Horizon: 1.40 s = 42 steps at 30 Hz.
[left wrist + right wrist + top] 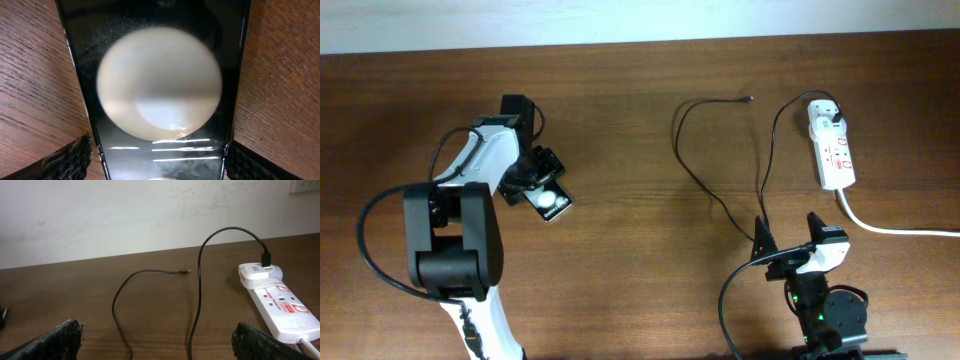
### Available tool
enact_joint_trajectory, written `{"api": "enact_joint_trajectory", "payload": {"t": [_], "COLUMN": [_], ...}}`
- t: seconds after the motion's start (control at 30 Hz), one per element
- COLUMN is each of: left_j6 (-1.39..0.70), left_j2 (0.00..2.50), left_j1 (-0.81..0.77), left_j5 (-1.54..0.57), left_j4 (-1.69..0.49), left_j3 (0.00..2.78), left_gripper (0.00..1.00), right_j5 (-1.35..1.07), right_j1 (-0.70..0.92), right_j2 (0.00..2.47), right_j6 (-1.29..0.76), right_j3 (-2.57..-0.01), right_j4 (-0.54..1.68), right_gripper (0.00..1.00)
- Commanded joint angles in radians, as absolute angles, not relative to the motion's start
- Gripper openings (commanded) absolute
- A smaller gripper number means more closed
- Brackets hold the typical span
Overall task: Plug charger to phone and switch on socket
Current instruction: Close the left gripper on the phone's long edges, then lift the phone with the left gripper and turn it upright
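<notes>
The phone (551,203), a black slab with a white circle, lies at the left of the table between the fingers of my left gripper (533,183). In the left wrist view the phone (160,80) fills the gap and the left gripper (159,162) is closing on its edges. The charger (720,100) loops across the table with its connector tip lying free and its plug in the socket (834,152). My right gripper (790,258) is open and empty near the front edge. It (165,350) faces the charger (199,285) and the socket (280,300).
The socket's thick white cord (895,229) runs off to the right edge. The left arm's base (450,250) stands at the front left and the right arm's base (830,315) at the front right. A white wall (150,215) rises behind the table.
</notes>
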<state>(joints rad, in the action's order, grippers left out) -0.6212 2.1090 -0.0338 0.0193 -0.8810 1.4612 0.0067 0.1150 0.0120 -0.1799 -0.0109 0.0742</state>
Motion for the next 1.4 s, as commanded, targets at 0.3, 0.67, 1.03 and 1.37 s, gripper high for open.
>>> {"api": "enact_joint_trajectory", "payload": {"t": [0.3,0.67,1.03,1.37], "left_j6": [-0.609,-0.565,-0.445,-0.387], "left_j2": [2.208,2.197,1.963,1.365], "left_j1": [-0.026,-0.026,-0.023,-0.023], "left_j5": [0.004,0.004,-0.12,-0.135], "left_j4": [-1.015,-1.496,-1.688,-1.688], "left_j3": [1.554,2.094,2.432,2.427], "left_gripper": [0.68,0.67,0.66,0.66], "right_j5": [0.005,0.005,0.005,0.005], "right_j1": [0.124,0.124,0.124,0.124], "right_j2": [0.006,0.006,0.006,0.006], "right_j6": [-0.172,-0.172,-0.172,-0.172], "right_j3": [-0.006,-0.006,-0.006,-0.006], "right_j4": [0.08,0.08,0.08,0.08], "right_gripper": [0.99,0.99,0.99,0.99]}}
